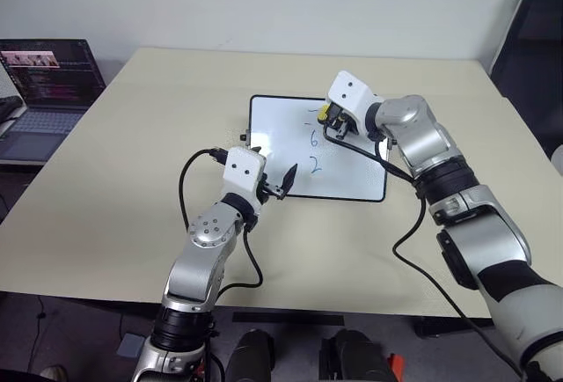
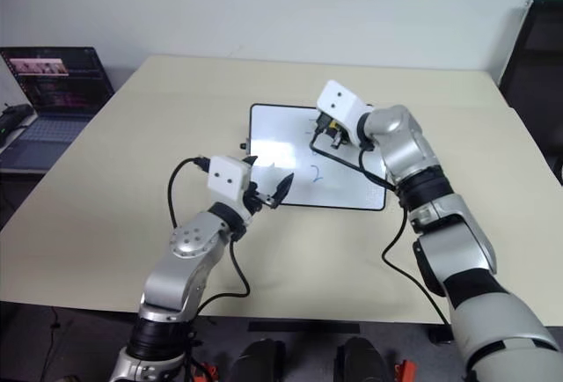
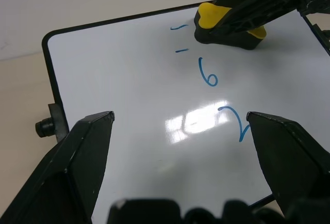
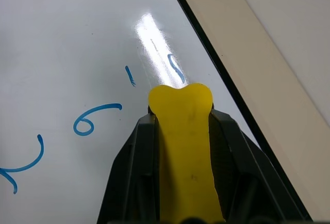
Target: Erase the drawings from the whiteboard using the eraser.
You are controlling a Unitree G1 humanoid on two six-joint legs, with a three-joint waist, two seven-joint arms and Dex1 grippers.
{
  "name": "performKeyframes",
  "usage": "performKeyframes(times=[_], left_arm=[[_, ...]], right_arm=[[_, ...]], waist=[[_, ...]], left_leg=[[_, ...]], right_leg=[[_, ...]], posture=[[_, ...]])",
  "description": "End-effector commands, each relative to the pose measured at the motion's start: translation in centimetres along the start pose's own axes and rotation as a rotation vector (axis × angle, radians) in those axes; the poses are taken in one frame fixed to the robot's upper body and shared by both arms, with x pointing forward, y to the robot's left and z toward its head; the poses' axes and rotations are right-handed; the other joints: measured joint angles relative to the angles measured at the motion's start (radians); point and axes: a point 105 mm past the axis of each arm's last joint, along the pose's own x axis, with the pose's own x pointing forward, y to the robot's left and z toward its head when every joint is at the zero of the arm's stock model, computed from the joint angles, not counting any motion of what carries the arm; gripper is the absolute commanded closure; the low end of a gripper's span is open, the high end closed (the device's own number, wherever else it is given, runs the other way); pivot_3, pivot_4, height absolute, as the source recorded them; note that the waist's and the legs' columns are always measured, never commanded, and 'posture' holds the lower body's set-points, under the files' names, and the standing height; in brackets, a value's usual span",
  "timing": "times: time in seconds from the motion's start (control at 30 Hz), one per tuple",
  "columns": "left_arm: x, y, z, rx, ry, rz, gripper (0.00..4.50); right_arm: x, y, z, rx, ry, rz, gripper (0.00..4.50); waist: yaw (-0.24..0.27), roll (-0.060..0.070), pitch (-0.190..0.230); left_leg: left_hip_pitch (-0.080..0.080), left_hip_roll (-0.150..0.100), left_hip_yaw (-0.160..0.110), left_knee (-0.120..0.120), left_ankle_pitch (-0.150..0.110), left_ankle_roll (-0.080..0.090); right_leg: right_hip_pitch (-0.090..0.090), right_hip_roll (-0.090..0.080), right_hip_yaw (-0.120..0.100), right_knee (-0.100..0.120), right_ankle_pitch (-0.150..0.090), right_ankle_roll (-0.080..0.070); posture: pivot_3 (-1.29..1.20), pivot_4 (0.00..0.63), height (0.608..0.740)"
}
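1. yellow eraser (image 3: pixel 227 25), pinched in the right end effector (image 1: pixel 334 122), sits on the whiteboard (image 1: pixel 281 149) in mid-frame on the counter (image 1: pixel 132 135).
2. left end effector (image 1: pixel 280 184) is spread, probably hovering over the near edge.
3. press flat and sweep down across the drawings (image 3: pixel 209 74).

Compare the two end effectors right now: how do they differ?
The right end effector is shut on the yellow eraser, over the whiteboard near the dashes. The left end effector is open and empty, by the board's near edge. Both have black fingers.
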Motion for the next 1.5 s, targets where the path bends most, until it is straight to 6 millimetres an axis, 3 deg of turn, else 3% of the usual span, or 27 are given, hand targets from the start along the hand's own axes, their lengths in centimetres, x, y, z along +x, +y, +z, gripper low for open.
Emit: performKeyframes(times=[0.03,1.27,1.5], left_arm=[[-0.4,0.0,1.7,0.023,-0.064,0.016,0.00],[-0.6,0.0,1.7,0.018,-0.062,0.035,0.00],[-0.5,-0.1,1.7,0.018,-0.060,0.028,0.00]], right_arm=[[0.5,0.4,0.4,-0.001,0.000,0.017,3.53],[2.6,1.5,5.1,-0.021,-0.101,0.054,3.53],[2.2,1.5,3.2,-0.018,-0.070,0.057,3.53]], waist=[[-0.004,0.000,0.000],[-0.019,0.001,0.002],[-0.016,0.001,0.002]], left_leg=[[0.000,0.000,0.000,0.000,0.000,0.000],[0.001,0.000,0.002,-0.004,0.000,0.000],[0.000,0.000,0.002,-0.007,0.000,0.000]], right_leg=[[0.000,0.000,0.000,0.000,0.000,0.000],[-0.002,0.000,0.001,-0.001,0.000,0.000],[-0.002,0.000,0.001,-0.003,0.000,0.000]], posture=[[0.00,0.150,0.740],[0.00,0.150,0.740],[0.00,0.150,0.740]])
